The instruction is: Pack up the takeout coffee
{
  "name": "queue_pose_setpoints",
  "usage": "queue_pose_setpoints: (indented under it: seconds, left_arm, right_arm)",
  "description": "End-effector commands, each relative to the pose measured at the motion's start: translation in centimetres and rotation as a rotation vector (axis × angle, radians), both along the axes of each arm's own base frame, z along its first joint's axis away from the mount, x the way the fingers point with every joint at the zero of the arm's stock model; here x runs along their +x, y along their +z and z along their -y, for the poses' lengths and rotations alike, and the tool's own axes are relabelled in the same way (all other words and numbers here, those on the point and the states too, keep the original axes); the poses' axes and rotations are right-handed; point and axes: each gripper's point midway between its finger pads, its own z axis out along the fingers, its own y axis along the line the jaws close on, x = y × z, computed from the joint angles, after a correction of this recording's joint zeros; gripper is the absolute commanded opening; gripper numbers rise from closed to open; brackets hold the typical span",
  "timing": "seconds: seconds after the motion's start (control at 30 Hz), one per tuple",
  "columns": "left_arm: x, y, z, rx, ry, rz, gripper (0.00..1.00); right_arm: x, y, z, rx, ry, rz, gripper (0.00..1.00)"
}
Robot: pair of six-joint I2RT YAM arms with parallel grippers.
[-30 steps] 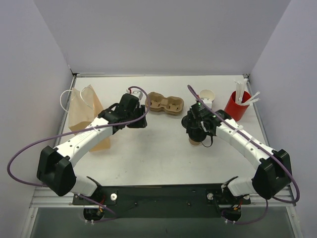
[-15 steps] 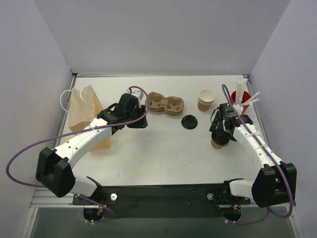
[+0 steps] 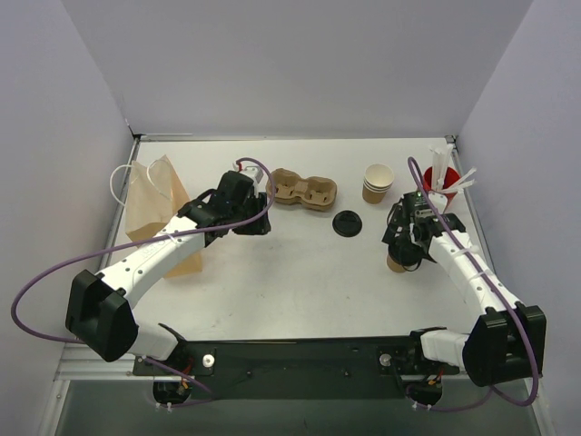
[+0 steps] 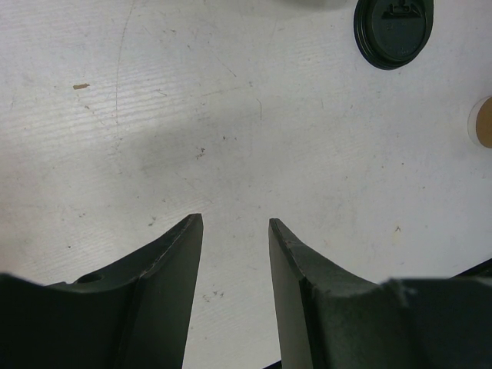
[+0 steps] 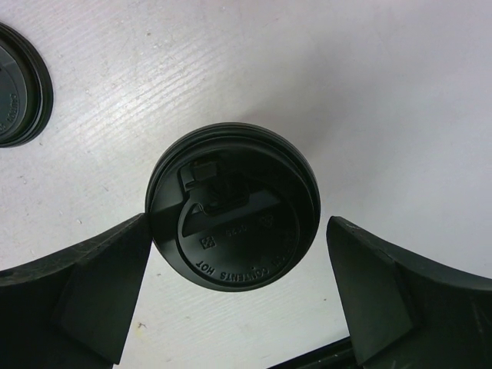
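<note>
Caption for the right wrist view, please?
Right gripper open astride the lidded takeout coffee; second black lid upper left.

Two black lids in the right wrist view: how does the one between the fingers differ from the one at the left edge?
The fitted lid caps the tan cup; the loose lid lies bare on the table. The fitted lid sits inside the open right gripper; the loose lid is outside it. Both are round and black.
</note>
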Motion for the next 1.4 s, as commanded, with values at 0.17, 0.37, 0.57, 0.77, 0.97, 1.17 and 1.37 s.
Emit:
queue_pose_setpoints:
  seconds: [0.17,0.37,0.57,0.77,0.97,1.17,1.37]
  left_arm:
    - [0.9,2.2,0.5,-0.045,-0.014,0.076,0.51]
    - [1.1,2.7,0.6,-0.05,-0.014,0.086,0.51]
    - [1.4,2.9,0.2,-0.034,0.006,0.095,0.51]
    - [1.6,1.4,-1.6,0.016,0.065,0.076,0.51]
    - [1.5,1.1,-2.5,0.024,0.092,0.076,0.51]
    - [1.5,1.1,-3.1,0.027,0.103,0.07,0.51]
    - [1.6,1.1,-3.1,0.027,0.102,0.066,0.51]
  right_arm:
    - [-0.4,4.4,0.7,-0.02,-0.005,0.065,0.91]
    - [0.6,8.7,-1.0,0.006,0.051,0.161,0.9]
    - [4.5,11.4,-8.2,0.029,0.215,0.209,0.85]
    - [10.3,11.5,-16.0,0.068,0.321,0.224,0.79]
    - [15.2,7.2,-18.3,0.025,0.308,0.173,0.52]
    - [18.6,2.9,-18.2,0.017,0.289,0.107,0.35]
    - [20.9,0.8,-17.2,0.074,0.278,0.085,0.33]
